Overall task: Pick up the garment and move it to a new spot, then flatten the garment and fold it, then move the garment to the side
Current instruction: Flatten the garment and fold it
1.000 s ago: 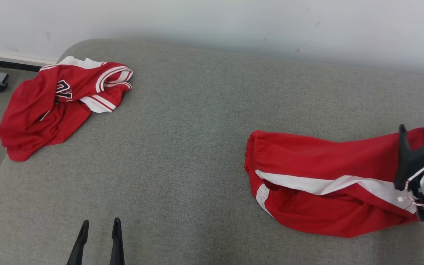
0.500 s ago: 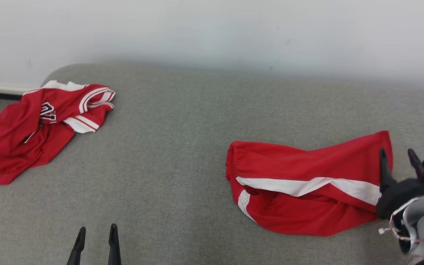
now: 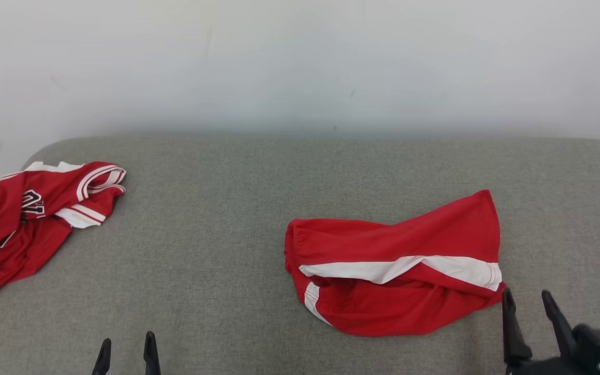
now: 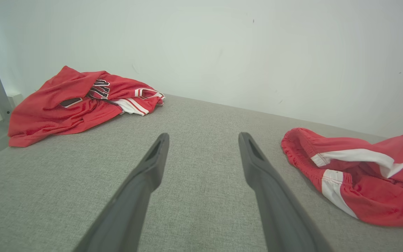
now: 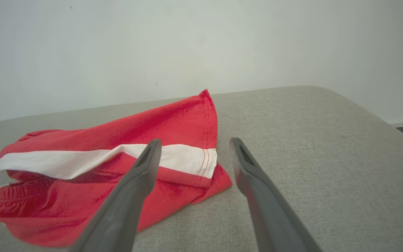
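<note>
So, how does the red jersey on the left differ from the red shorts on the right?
The jersey bears a dark number and thin striped trim; the shorts have one broad white stripe and no number. The jersey lies at the far left corner of the grey cushion; the shorts lie right of its middle. Both are red, white-trimmed and rumpled.
</note>
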Controlling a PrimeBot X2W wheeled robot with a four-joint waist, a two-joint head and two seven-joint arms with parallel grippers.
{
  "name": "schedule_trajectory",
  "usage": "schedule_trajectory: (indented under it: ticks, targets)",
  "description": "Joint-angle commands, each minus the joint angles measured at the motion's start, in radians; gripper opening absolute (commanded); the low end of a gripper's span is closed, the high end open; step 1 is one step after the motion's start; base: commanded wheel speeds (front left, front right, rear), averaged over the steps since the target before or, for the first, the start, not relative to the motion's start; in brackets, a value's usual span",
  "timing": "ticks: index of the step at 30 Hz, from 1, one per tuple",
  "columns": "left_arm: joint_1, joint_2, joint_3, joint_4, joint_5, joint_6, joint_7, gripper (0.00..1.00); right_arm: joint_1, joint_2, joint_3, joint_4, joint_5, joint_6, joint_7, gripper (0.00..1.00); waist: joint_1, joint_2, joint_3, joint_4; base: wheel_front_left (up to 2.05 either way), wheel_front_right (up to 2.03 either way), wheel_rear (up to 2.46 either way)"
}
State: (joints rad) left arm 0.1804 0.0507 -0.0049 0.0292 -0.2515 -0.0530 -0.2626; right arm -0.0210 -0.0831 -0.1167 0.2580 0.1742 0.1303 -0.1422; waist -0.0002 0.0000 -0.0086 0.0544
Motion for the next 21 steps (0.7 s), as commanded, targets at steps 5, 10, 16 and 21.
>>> schedule_trajectory:
  ticks: [5, 10, 16, 21]
  targets:
    - [0.014, -0.001, 0.011, 0.010, -0.018, 0.005, -0.003, 1.00, 0.119, 0.025, 0.043, -0.090, -0.016, 0.001, -0.066, 1.00, 0.0002, 0.0000, -0.035, -0.031, 0.00, 0.00, 0.00]
    - [0.020, -0.001, 0.020, 0.017, -0.021, 0.006, -0.003, 1.00, 0.175, 0.032, 0.098, -0.121, -0.027, 0.001, -0.105, 1.00, 0.0002, 0.0000, -0.046, -0.048, 0.00, 0.00, 0.00]
    - [0.021, -0.001, 0.022, 0.032, -0.024, 0.003, -0.003, 1.00, 0.180, 0.033, 0.117, -0.138, -0.033, 0.001, -0.117, 1.00, 0.0002, 0.0000, -0.052, -0.065, 0.00, 0.00, 0.00]
    - [-0.001, -0.001, -0.006, 0.081, -0.036, -0.010, -0.003, 1.00, 0.170, 0.033, 0.121, -0.138, -0.028, 0.001, -0.118, 1.00, 0.0002, 0.0000, -0.051, -0.074, 0.00, 0.00, 0.00]
